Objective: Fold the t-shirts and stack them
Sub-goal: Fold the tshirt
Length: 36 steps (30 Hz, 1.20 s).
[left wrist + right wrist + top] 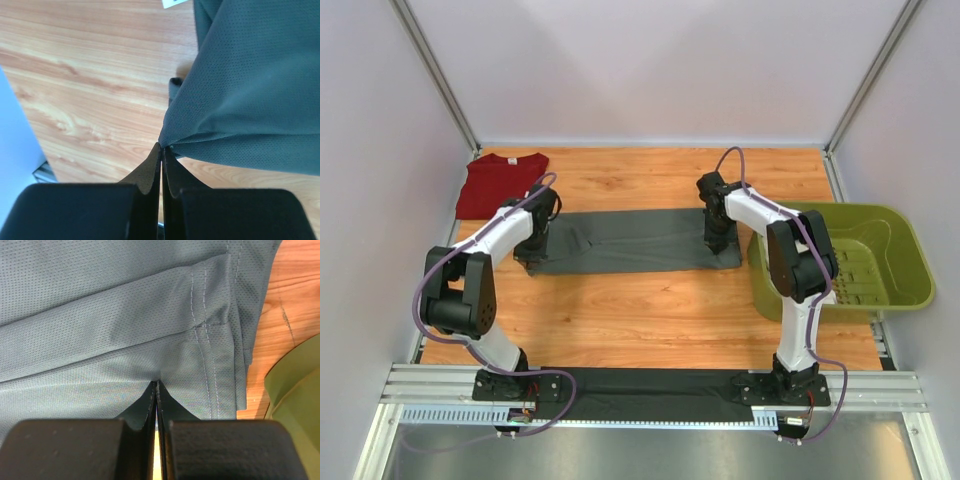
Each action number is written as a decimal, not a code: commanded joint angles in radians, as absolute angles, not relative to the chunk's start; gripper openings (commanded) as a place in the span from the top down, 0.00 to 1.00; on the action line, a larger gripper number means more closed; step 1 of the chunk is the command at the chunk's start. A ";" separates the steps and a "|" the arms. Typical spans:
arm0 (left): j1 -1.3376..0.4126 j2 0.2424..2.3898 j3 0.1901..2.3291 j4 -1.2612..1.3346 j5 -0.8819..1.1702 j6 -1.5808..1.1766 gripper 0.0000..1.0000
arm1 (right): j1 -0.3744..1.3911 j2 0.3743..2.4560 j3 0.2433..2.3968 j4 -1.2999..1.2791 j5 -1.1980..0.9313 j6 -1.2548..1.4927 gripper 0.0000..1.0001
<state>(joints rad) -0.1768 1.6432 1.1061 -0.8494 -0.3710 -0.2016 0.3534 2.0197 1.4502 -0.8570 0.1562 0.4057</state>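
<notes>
A dark grey t-shirt [630,241] lies as a long folded strip across the middle of the table. My left gripper [533,247] is at its left end, shut on a pinch of the grey t-shirt [240,90] at the fabric's edge; the gripper tips [162,146] meet on the cloth. My right gripper [717,240] is at the strip's right end, shut on the grey t-shirt [115,325] near its stitched hem, tips [156,383] closed on a fold. A dark red t-shirt [500,183] lies folded at the back left corner.
An olive-green plastic basket [880,290] stands at the right edge, its rim [295,370] close to my right gripper. A dark cloth [650,392] lies along the near edge between the arm bases. White walls enclose the back and sides.
</notes>
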 commanded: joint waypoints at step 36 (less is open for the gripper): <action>-0.095 1.324 0.813 -0.710 -0.241 -1.006 0.50 | 0.336 2.060 1.483 -0.851 0.146 0.407 1.00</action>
